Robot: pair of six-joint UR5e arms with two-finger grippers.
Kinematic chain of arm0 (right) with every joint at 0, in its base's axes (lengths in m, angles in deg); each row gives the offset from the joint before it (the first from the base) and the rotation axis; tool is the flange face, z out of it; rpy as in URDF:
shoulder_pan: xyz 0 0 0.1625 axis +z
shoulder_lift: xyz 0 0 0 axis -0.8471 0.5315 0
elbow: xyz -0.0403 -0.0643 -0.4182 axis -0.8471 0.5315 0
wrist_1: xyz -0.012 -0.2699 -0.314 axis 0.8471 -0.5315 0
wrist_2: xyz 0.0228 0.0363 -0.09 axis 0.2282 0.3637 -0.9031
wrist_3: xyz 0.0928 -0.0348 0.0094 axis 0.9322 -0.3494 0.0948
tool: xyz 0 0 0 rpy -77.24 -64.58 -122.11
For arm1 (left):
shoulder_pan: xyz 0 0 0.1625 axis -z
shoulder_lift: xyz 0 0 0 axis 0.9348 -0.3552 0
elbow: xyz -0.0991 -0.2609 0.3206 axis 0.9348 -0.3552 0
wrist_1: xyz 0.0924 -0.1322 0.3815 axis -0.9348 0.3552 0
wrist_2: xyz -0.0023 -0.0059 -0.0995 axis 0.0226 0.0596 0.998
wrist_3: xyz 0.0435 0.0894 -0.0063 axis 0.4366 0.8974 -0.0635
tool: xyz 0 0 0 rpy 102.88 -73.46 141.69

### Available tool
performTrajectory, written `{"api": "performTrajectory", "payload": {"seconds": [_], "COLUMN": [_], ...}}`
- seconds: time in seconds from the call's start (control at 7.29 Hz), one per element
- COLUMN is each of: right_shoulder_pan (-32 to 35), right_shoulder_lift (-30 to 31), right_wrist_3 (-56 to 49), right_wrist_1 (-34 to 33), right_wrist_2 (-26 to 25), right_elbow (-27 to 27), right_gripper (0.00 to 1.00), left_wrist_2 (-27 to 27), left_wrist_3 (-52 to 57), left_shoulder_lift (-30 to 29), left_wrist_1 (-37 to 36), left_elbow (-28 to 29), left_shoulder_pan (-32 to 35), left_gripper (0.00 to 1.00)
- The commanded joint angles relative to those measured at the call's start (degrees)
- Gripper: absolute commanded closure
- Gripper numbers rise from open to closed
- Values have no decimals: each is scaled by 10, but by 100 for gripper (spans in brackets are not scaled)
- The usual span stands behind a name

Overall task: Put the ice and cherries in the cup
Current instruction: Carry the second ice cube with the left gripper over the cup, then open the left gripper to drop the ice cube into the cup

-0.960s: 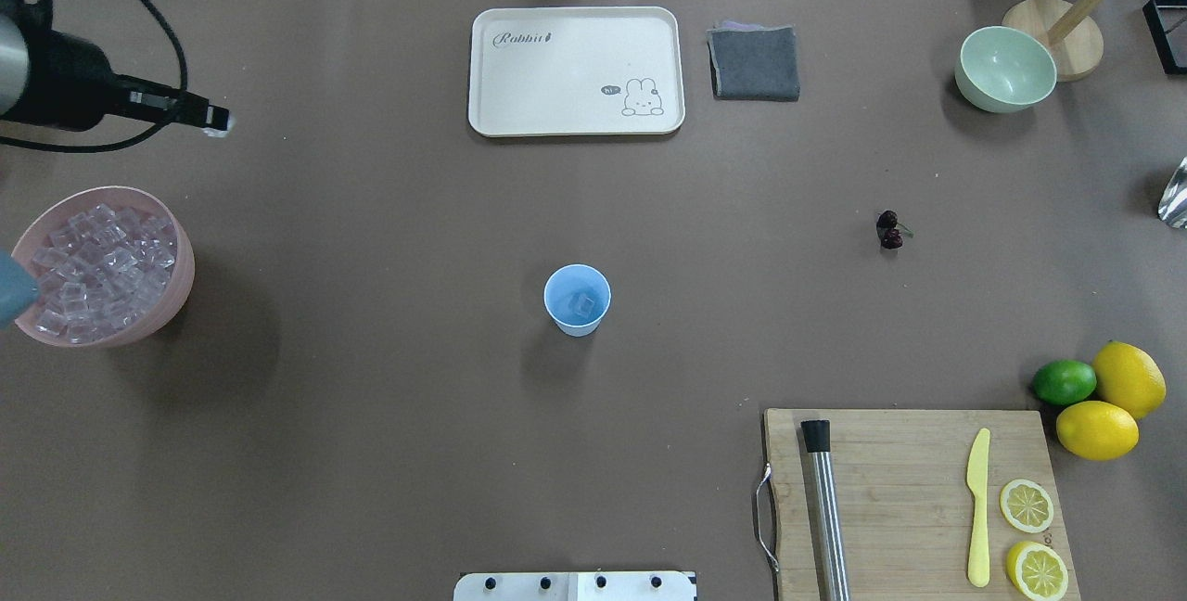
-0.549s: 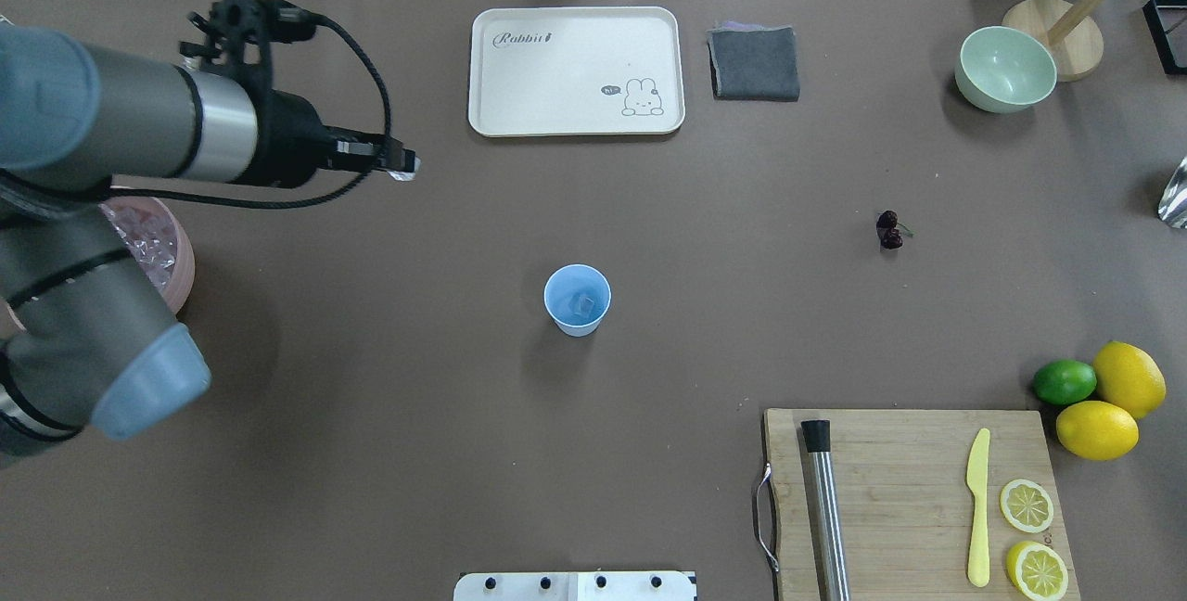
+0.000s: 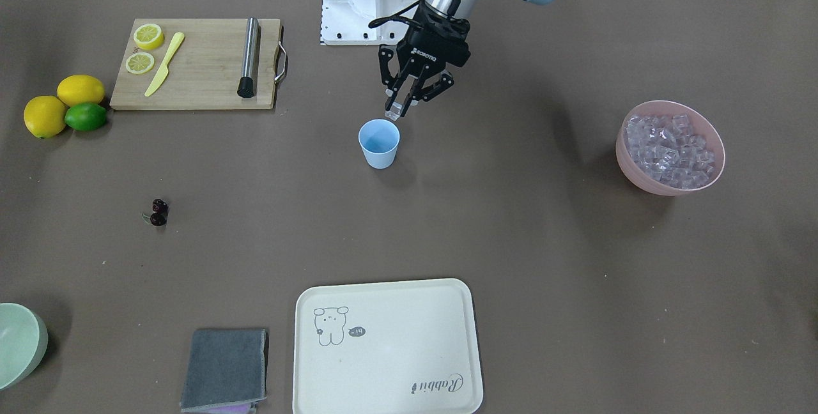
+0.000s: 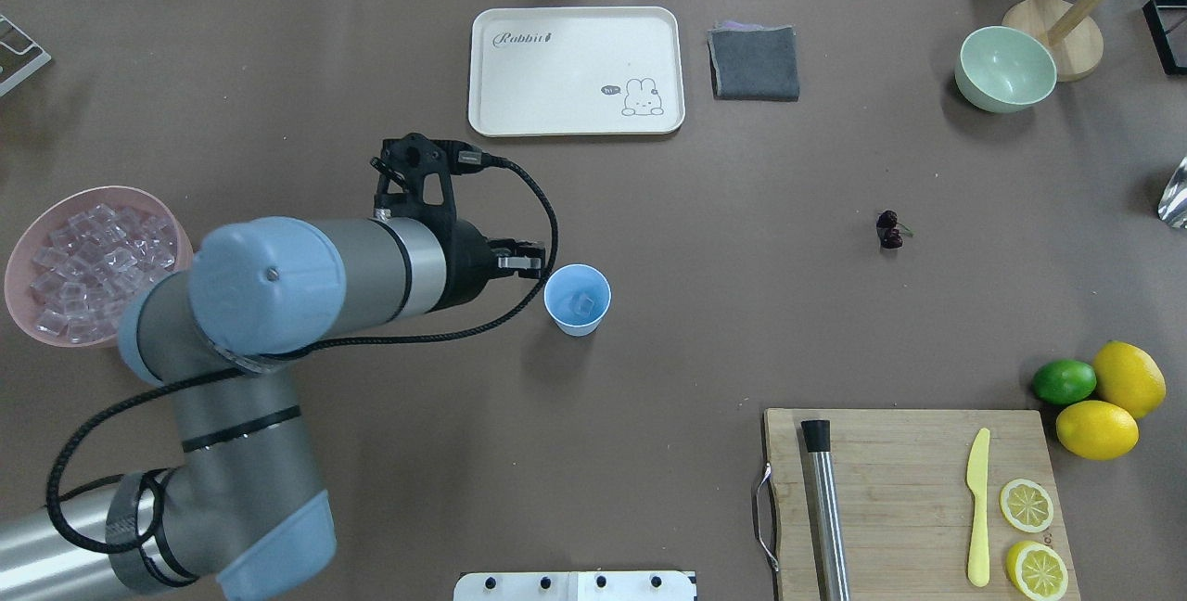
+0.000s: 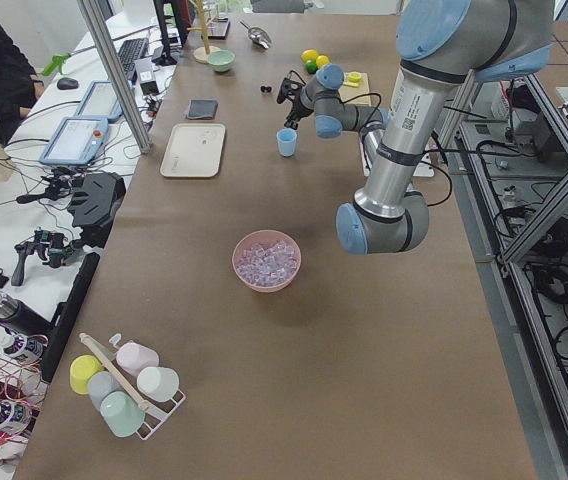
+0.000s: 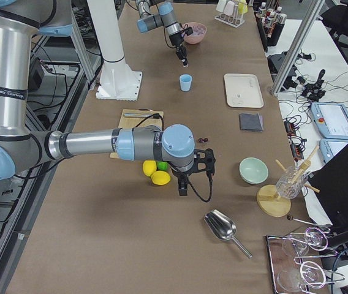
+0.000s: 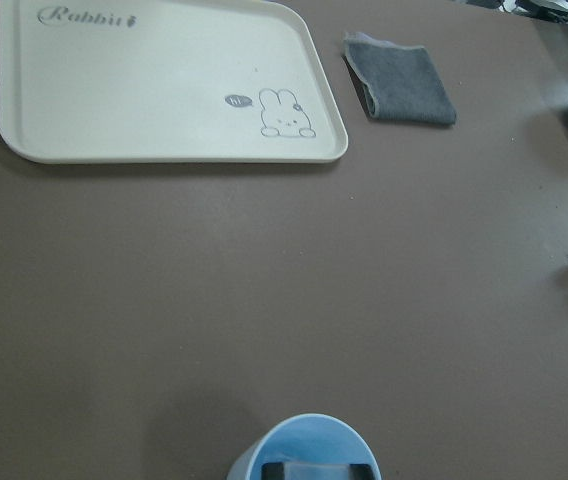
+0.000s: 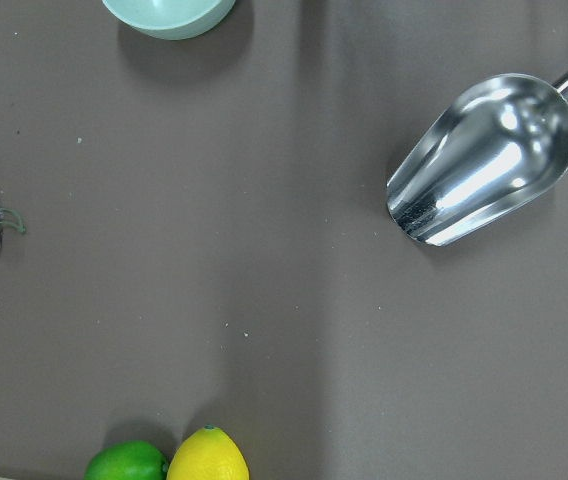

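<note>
Front-facing view first: my left gripper [image 3: 399, 106] hangs close over the upper right rim of the one cup [image 3: 379, 142] at centre frame. Its fingers are pinched nearly together on a single ice cube [image 3: 394, 110], held there, I judge, so it drops straight in. One pink bowl [image 3: 632, 171] at right holds more cubes than I can count. The cherries [image 3: 157, 212], one joined pair, lie at left, well apart from the cup, untouched. Overhead, a lone cube [image 4: 583, 305] sits in the cup's bottom. Left wrist view: cup rim at the bottom edge. Right-end view: my right gripper [image 6: 182, 188] hovers near two lemons [image 6: 160, 177]; it is wide open. Right wrist view: one scoop [image 8: 484, 150] at upper right.
</note>
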Motion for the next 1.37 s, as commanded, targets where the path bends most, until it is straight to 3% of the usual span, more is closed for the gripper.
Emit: {"api": "performTrajectory", "payload": {"seconds": [0.0,0.82,0.96,1.1,1.23], "right_shoulder_pan": [0,0,0,0,0], "right_shoulder_lift": [2,0,0,-1,-1], "right_wrist_3": [0,0,0,1,1], "right_wrist_1": [0,0,0,0,0], "right_wrist_2": [0,0,1,1,1], "right_elbow": [0,1,0,0,0], "right_gripper": [0,0,0,0,0], "left_wrist_2": [-23,-23,-23,-23,-23], "left_wrist_3": [-4,-2,0,1,2], "left_shoulder_lift": [-7,-34,-41,-42,-42], "left_wrist_1": [-1,-1,-1,-1,-2], "left_elbow": [19,62,69,68,68], "left_shoulder_pan": [-18,-8,-7,-3,-1], "left_gripper": [100,100,16,2,2]}}
